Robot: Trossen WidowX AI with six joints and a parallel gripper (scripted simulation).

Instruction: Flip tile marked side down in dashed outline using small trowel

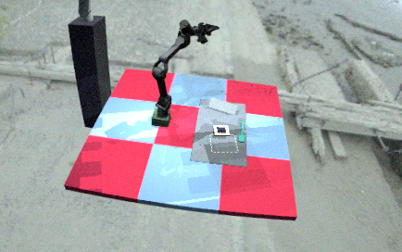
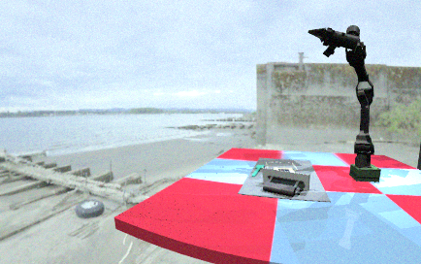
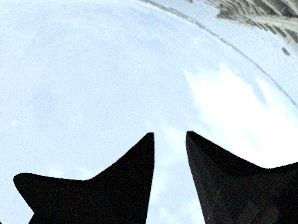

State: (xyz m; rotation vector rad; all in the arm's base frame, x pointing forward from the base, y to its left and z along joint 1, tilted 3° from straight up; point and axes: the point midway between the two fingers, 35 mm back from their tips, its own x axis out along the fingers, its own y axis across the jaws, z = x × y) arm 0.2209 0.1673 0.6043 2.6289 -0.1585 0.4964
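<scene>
There's the tile (image 1: 221,130), flat on the grey mat (image 1: 200,146) (image 2: 320,197), far below the gripper (image 1: 210,28) (image 2: 317,32) (image 3: 170,134), dark square on a pale face, just outside the dashed outline (image 1: 224,152). The green trowel (image 1: 242,132) (image 2: 257,169) lies beside it, also below the gripper. And the black, jointed arm (image 1: 161,69) (image 2: 364,94) stands tall, its narrowly parted, pointed fingers holding nothing, above a glossy red-and-blue checkered table (image 1: 181,181) (image 2: 228,209).
</scene>
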